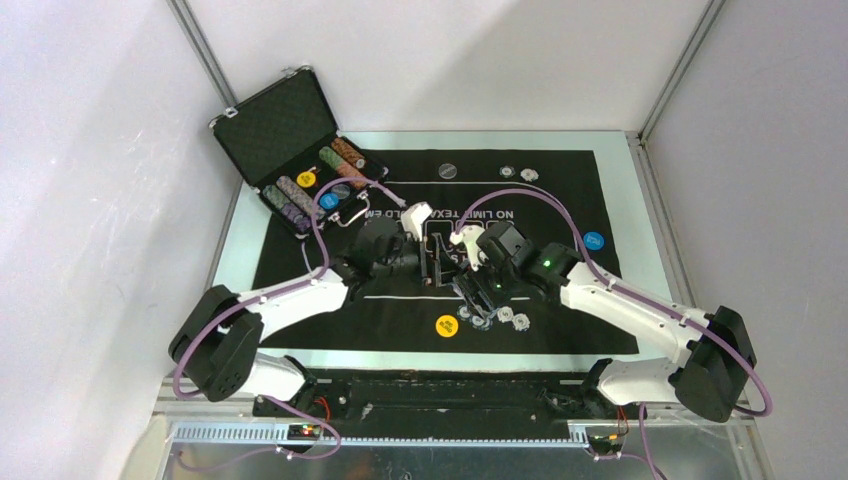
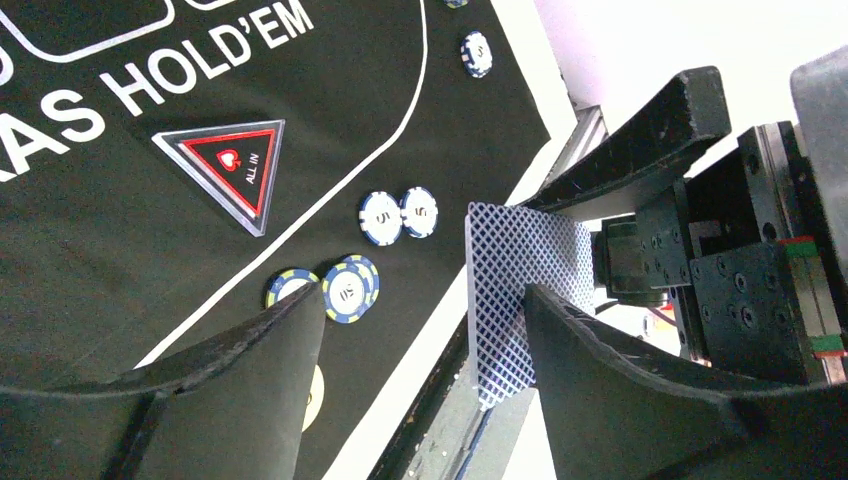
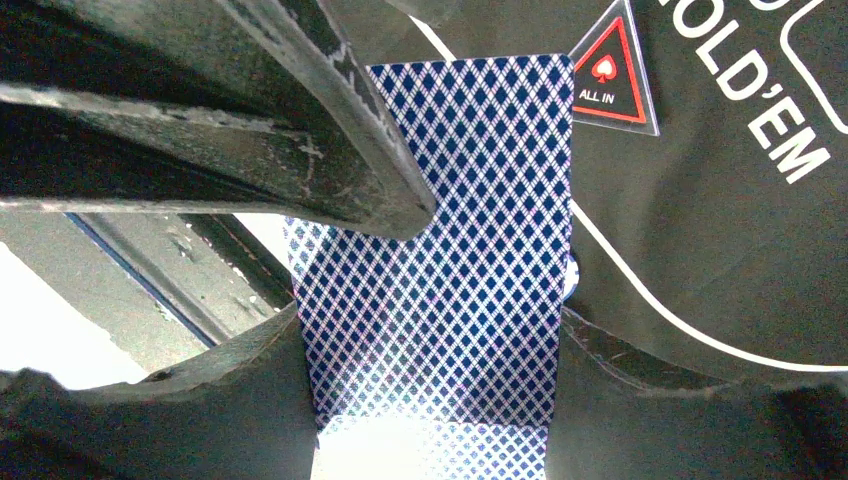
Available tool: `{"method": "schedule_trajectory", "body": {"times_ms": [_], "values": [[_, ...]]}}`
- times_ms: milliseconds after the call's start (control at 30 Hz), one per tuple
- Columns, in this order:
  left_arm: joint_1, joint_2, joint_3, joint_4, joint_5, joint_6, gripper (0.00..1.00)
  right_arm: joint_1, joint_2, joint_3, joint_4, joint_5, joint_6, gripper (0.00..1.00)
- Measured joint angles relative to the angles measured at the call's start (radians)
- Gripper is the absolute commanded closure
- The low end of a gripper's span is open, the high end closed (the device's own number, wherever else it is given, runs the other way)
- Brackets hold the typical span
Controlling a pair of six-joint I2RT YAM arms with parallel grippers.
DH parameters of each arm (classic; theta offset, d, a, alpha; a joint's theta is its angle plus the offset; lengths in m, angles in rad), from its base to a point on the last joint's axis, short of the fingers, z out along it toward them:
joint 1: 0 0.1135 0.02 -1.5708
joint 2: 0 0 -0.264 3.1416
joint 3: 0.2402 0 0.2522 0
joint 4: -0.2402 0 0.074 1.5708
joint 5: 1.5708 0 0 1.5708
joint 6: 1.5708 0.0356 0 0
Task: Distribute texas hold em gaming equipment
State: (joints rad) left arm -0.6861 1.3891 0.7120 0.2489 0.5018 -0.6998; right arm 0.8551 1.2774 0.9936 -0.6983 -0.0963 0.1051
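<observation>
Top external view: a black mat (image 1: 560, 200) with white letters lies on the table (image 1: 240, 250), and the two arms meet over the middle of it. An open case (image 1: 280, 130) sits at the far left corner of the table, with rows of chips and two more round discs inside. A yellow disc (image 1: 447, 324) lies on the mat by the near edge. A blue disc (image 1: 594, 241) lies close to the right edge. Some small chips (image 1: 505, 317) lie just beside the yellow disc, and a few more sit near the far edge. In the right wrist view, the right gripper (image 3: 430, 330) holds a deck of blue-backed cards (image 3: 470, 200) by its two side edges, up off the mat. In the left wrist view, the left gripper (image 2: 420, 300) has its fingers wide apart, one on each side of the deck. One finger (image 2: 600, 370) is in front of the deck's lower part, but I cannot tell if it touches. The red and black triangle marker (image 2: 230, 165) lies flat on the mat near the white words.
</observation>
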Motion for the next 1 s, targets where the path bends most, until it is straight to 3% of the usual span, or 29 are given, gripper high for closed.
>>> {"method": "schedule_trajectory", "body": {"times_ms": [267,500,667,1000], "values": [[0.000,-0.019,-0.027,0.026,0.019,0.001,0.42,0.000,0.016,0.000,0.000,0.014,0.003,1.00],[0.000,-0.048,-0.029,0.026,0.025,0.004,0.70,-0.002,0.018,0.000,0.000,0.016,0.011,1.00],[0.001,-0.064,-0.029,0.026,0.024,0.005,0.97,-0.003,0.018,0.000,-0.005,0.019,0.011,1.00],[0.018,-0.158,-0.065,0.010,0.003,0.019,1.00,-0.010,0.019,0.000,0.011,0.022,0.019,1.00]]}}
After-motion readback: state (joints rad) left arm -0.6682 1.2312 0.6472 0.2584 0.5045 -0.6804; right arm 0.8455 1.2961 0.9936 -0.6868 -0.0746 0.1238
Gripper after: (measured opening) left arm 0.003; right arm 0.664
